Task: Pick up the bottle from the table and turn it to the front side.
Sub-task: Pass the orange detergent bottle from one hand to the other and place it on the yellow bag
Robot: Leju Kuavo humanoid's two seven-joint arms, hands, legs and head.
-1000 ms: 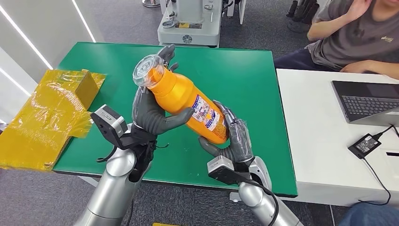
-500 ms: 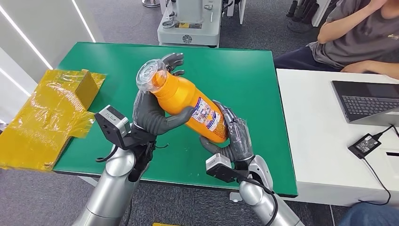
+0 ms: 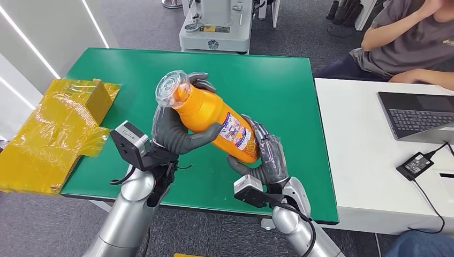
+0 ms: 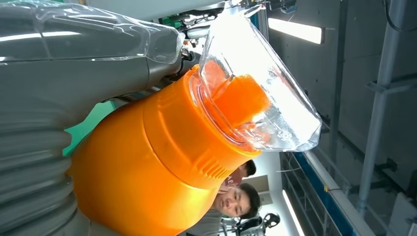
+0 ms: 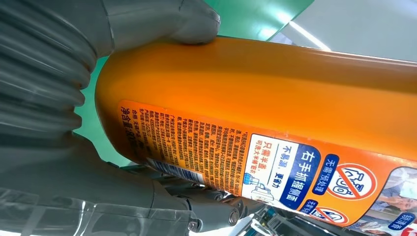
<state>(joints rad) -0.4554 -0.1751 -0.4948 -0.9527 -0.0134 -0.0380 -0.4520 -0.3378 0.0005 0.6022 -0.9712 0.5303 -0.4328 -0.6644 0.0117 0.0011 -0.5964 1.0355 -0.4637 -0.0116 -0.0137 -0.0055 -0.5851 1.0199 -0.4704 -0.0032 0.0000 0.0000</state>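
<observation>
An orange bottle with a clear cap is held tilted in the air above the green table, cap end up and to the left. My left hand grips its upper body just below the cap. My right hand cups and grips its base end. The printed label with small text and warning icons faces up toward me. Close up, the left wrist view has the orange neck and clear cap; the right wrist view has the label on the orange body.
A yellow wrapped box lies at the table's left edge. A white table to the right carries a laptop and a power adapter. A person sits behind it. A grey machine base stands beyond the table.
The bottle's cap end has dipped slightly and turned a little in both hands. My left hand's fingers have closed further around the neck. The person's raised arm has shifted.
</observation>
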